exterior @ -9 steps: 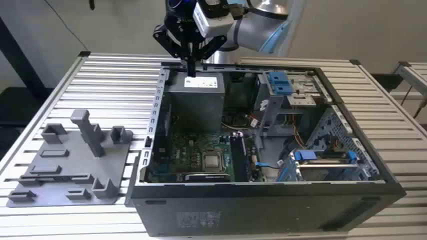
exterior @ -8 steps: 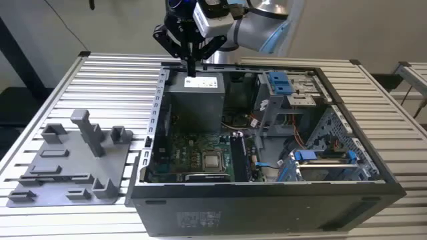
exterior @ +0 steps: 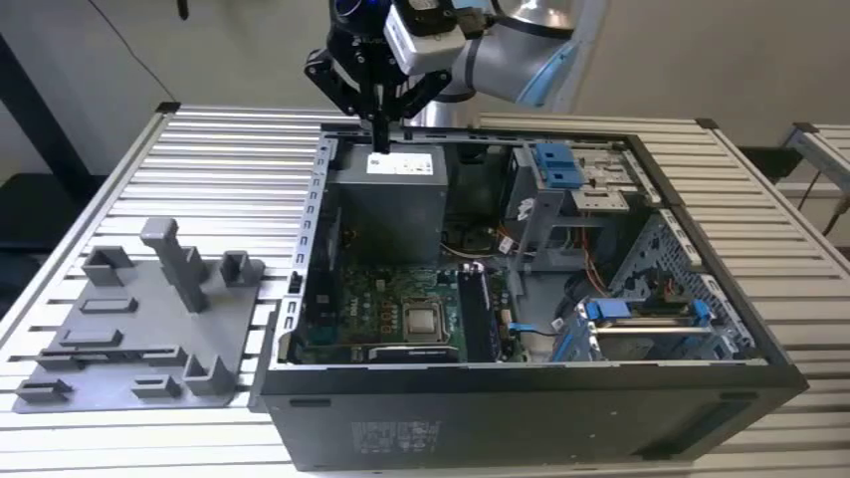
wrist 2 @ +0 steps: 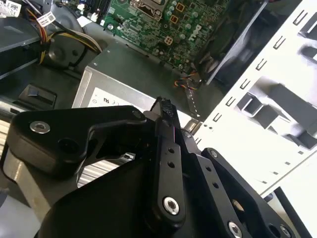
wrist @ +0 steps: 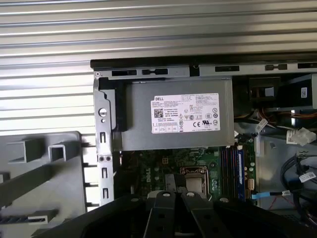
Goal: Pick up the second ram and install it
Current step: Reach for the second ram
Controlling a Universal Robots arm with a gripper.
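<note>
second ram: apparently seated in the motherboard slots just past the power supply; can't separate the sticks. gripper: over the power supply's outer edge, fingers pinched together, nothing held. fixture: well clear of the power supply, no stick on it. Install apparently done; for any next move, just clearance above the power supply

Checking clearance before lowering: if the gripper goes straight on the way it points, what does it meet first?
Most likely the labelled top of the grey power supply: in the exterior view the gripper points down right above it. The gap between them is unclear.
</note>
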